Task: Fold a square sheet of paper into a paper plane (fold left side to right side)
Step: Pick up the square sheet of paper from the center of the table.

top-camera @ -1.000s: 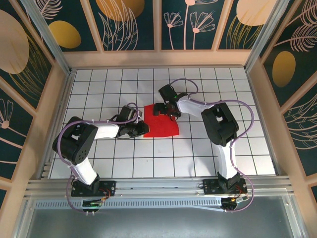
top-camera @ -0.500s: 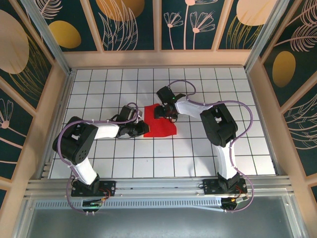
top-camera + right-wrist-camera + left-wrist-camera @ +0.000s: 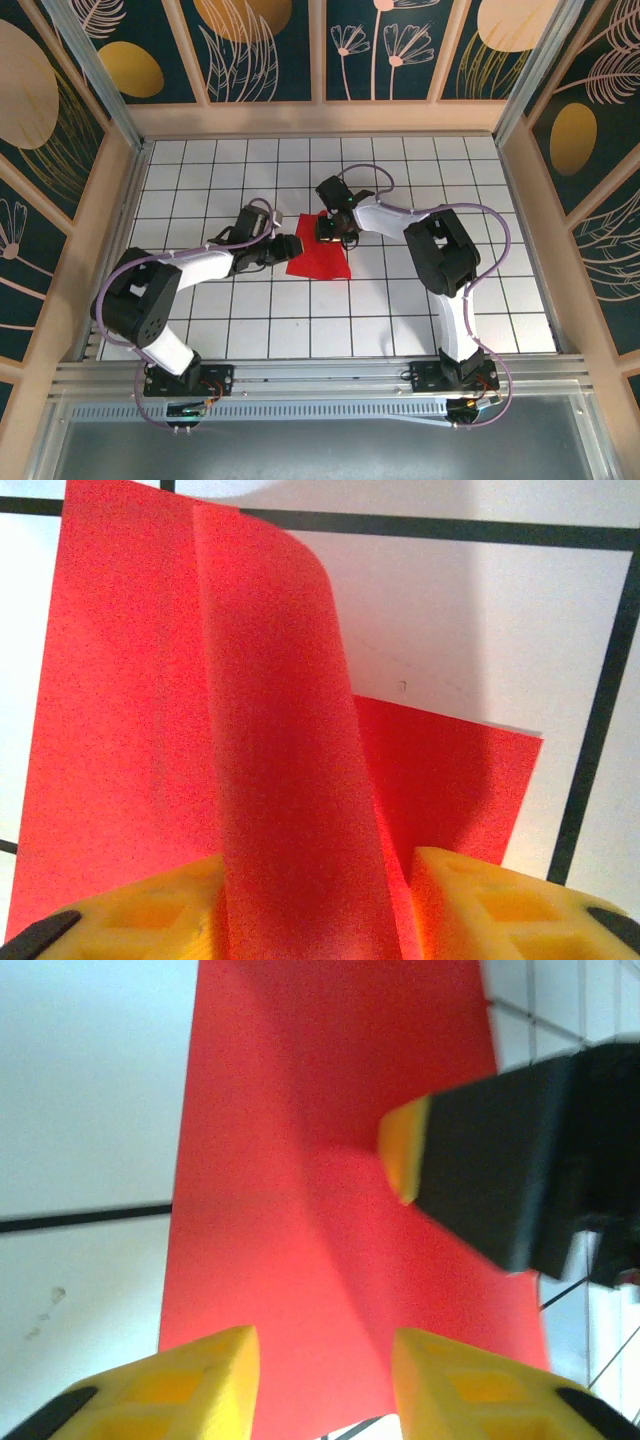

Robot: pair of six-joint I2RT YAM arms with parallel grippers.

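The square sheet of paper (image 3: 320,262) is thin, bright red and unmarked, and it lies partly folded near the middle of the white tiled table (image 3: 400,300), its near edge straight and flat on the grid. From the right wrist the sheet (image 3: 120,680) shows a flat layer on the tiles, a second corner jutting out to the right, and a long flap curling up off it towards the camera. That flap stands between the yellow pads of the right gripper (image 3: 315,912), whose jaws are apart; I cannot tell whether either pad touches it. The left gripper (image 3: 287,247) sits at the sheet's left edge, and from its wrist the gripper (image 3: 325,1385) has its jaws apart, with the red sheet (image 3: 300,1160) lying below them. The right gripper's yellow fingertip (image 3: 400,1150) rests over the sheet just beyond. Bare tiles run on every side to the wooden frame (image 3: 320,118), well apart from the sheet.
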